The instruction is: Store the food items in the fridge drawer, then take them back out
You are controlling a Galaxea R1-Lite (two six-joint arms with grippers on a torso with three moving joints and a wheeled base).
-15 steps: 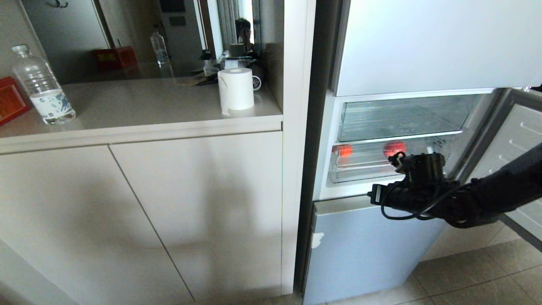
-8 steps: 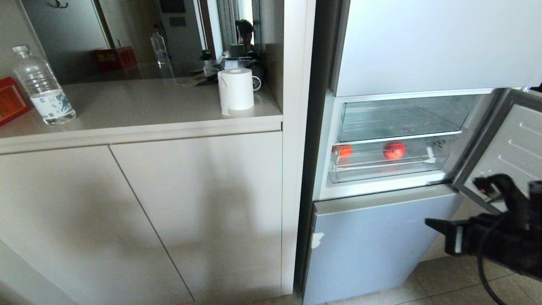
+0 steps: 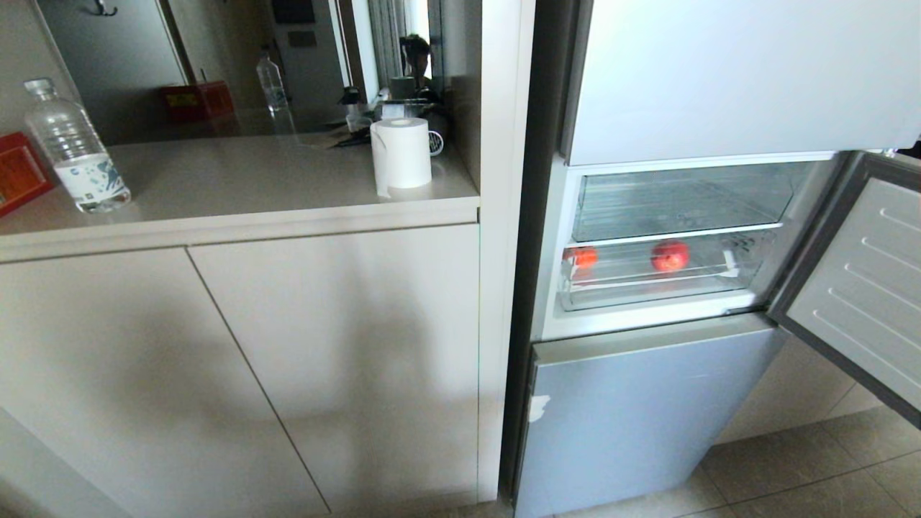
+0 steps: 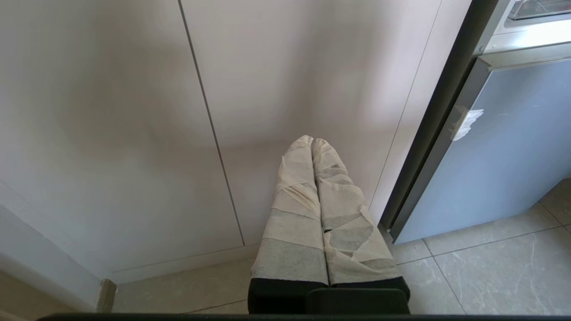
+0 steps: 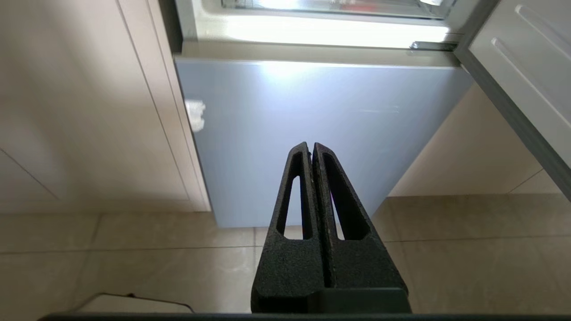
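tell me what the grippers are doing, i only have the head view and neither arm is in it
Observer: The right gripper is shut and empty, hanging low before the fridge's blue lower door.
Operator: and the left one
Observer: The left gripper is shut too, its tape-wrapped fingers pressed together, pointing at the beige cabinet door beside the fridge.
Operator: anything stuck to either one
Observer: No. Both food items, red and orange-red, lie in the fridge drawer, and neither wrist view shows anything between the fingers.
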